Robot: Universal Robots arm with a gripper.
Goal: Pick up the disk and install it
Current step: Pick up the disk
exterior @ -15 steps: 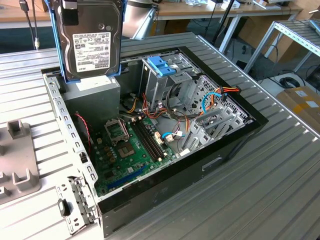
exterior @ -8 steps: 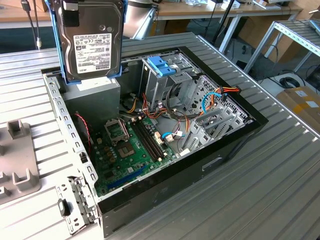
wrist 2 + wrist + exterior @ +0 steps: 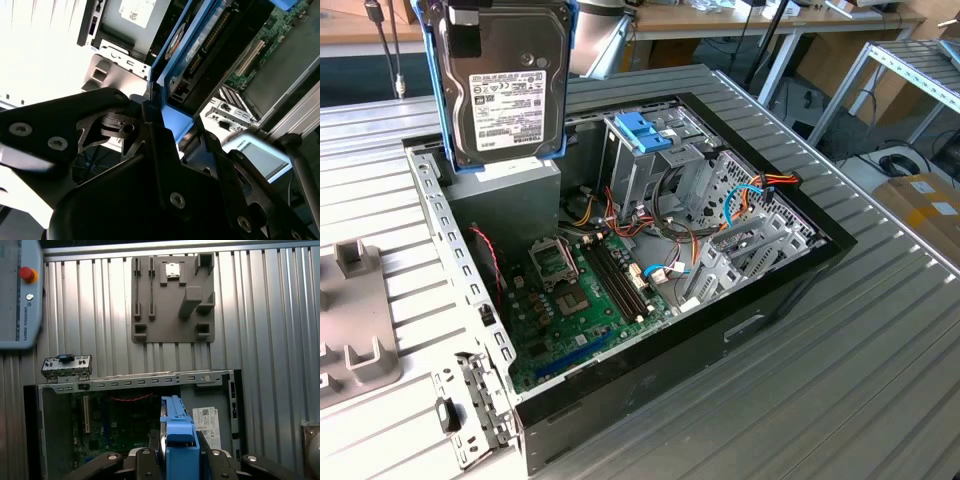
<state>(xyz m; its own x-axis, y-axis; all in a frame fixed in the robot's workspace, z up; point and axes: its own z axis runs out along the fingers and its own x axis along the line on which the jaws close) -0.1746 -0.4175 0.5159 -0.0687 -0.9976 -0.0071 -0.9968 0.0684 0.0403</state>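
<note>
The flat rectangular black-and-silver metal disk (image 3: 505, 85), white-labelled and framed by a blue plastic carrier, hangs on end clear of the worktop (image 3: 880, 330), its label facing the exterior view. The claw (image 3: 180, 460) pinches its carrier edge above the open computer case (image 3: 440, 230), over the corner at the exterior view's left.

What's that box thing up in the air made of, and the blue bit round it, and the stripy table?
The disk looks like metal: a dark face with a dull shine, plus a white paper-like label. Its blue carrier looks like plastic, smooth and evenly coloured. The table seems ribbed metal, grey with a soft sheen.
</note>
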